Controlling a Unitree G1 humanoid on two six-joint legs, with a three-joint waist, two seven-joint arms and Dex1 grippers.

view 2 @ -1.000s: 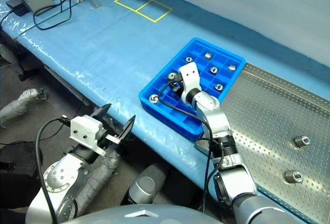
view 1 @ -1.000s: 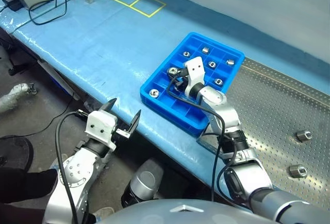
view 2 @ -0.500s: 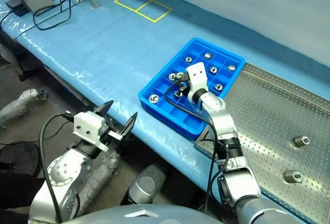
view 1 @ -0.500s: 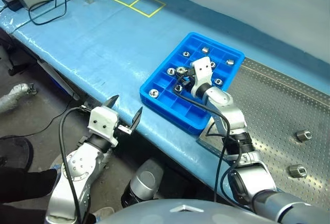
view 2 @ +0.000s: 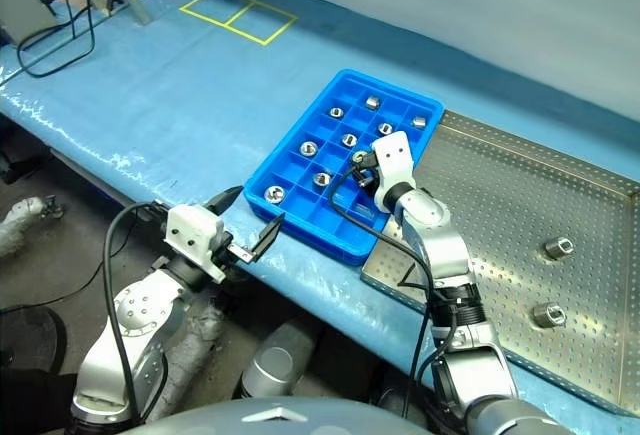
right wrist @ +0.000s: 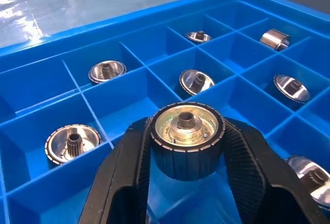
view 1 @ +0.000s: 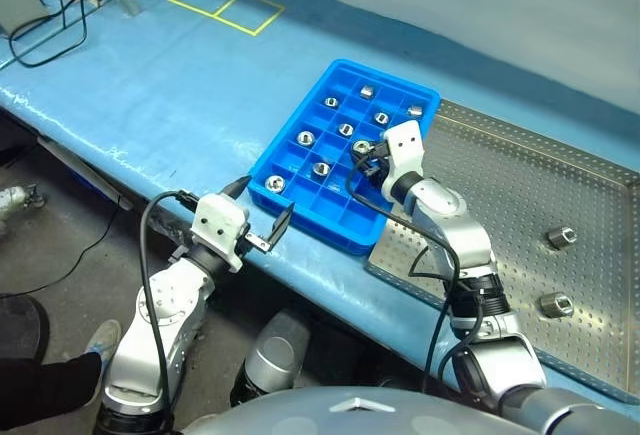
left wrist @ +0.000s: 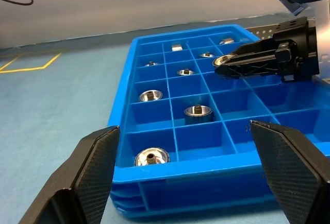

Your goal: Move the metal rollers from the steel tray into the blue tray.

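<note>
The blue tray (view 1: 290,120) lies on the blue-covered table with several metal rollers (view 1: 305,138) in its compartments. My right gripper (view 1: 368,150) hovers over the tray's right-hand middle compartments, shut on one roller (right wrist: 186,141) gripped by its ribbed side. To the right, the steel tray (view 1: 520,195) holds two loose rollers (view 1: 560,237) (view 1: 555,304). My left gripper (view 1: 265,200) stands open with nothing in it at the table's front edge, facing the blue tray's near wall (left wrist: 206,183). The left wrist view shows the right gripper (left wrist: 258,62) and its roller (left wrist: 225,59) above the tray.
Yellow tape squares (view 1: 225,3) mark the table at the far left. Black cables (view 1: 40,40) lie near that end. The table's front edge (view 1: 120,170) drops off to the floor on my left. The steel tray's raised rim (view 1: 400,260) butts against the blue tray.
The whole view has swung, so the trays sit further left. My right gripper has carried its roller to the right across the blue tray. The left gripper has edged closer to the tray's near wall.
</note>
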